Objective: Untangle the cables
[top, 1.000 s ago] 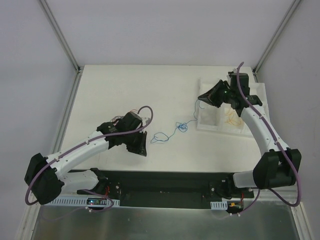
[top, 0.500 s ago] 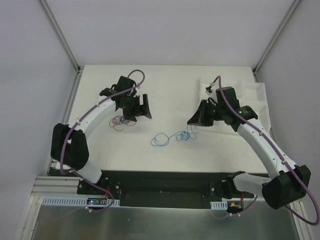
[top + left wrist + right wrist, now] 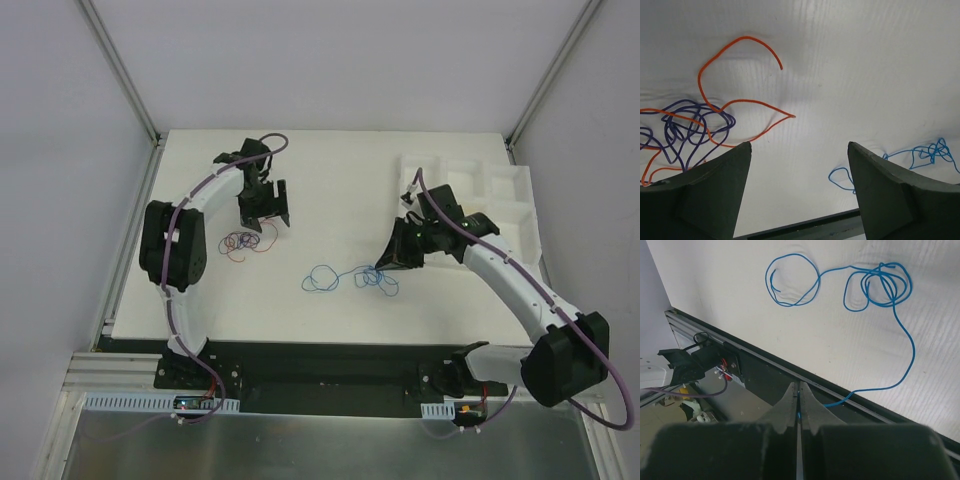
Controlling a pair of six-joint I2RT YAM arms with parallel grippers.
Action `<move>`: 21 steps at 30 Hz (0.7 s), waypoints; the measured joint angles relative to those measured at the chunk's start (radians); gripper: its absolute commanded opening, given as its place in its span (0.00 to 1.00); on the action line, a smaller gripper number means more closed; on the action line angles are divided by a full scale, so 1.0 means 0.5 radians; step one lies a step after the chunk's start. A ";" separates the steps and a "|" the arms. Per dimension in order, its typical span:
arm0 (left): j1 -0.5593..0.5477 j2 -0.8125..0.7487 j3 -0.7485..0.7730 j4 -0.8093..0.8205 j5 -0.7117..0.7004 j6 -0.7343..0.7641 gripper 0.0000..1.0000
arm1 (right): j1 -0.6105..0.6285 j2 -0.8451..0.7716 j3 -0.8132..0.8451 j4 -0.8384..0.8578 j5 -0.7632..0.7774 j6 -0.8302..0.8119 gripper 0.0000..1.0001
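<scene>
The cables lie in two groups on the white table. A blue cable is coiled in small loops at the centre, and its tail runs into my right gripper, which is shut on it well above the table. A curly bundle of orange-red cable and purple cable rests at the left. My left gripper hovers just behind that bundle, open, with nothing between its fingers. The blue cable also shows at the right of the left wrist view.
A white compartment tray stands at the back right, behind the right arm. The table's black front rail runs under the right gripper. Metal frame posts rise at both back corners.
The left arm swung from the table's front to the back left, opened, and the orange-purple bundle now lies free. The right gripper came from the tray toward the centre, trailing the blue cable.
</scene>
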 measured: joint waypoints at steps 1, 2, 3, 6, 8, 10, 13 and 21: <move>0.000 0.061 0.022 -0.012 -0.001 -0.011 0.79 | 0.002 0.024 0.023 0.000 0.000 -0.001 0.00; 0.000 0.109 0.037 -0.023 -0.009 -0.022 0.79 | 0.005 0.048 0.048 0.000 0.000 -0.003 0.00; 0.000 0.142 0.049 -0.032 -0.019 -0.036 0.78 | 0.008 0.069 0.072 0.001 0.000 -0.007 0.00; 0.000 0.257 0.129 -0.072 -0.049 -0.095 0.70 | 0.018 0.121 0.134 0.001 -0.001 -0.013 0.00; 0.001 0.325 0.201 -0.077 -0.050 -0.117 0.63 | 0.026 0.150 0.168 -0.002 0.000 -0.014 0.00; 0.001 0.391 0.273 -0.079 -0.047 -0.125 0.46 | 0.042 0.190 0.213 -0.004 0.002 -0.021 0.00; 0.001 0.464 0.354 -0.079 -0.048 -0.117 0.00 | 0.074 0.245 0.275 -0.008 0.011 -0.034 0.00; 0.001 0.415 0.338 -0.129 -0.035 0.059 0.42 | 0.134 0.424 0.430 -0.016 -0.010 -0.040 0.00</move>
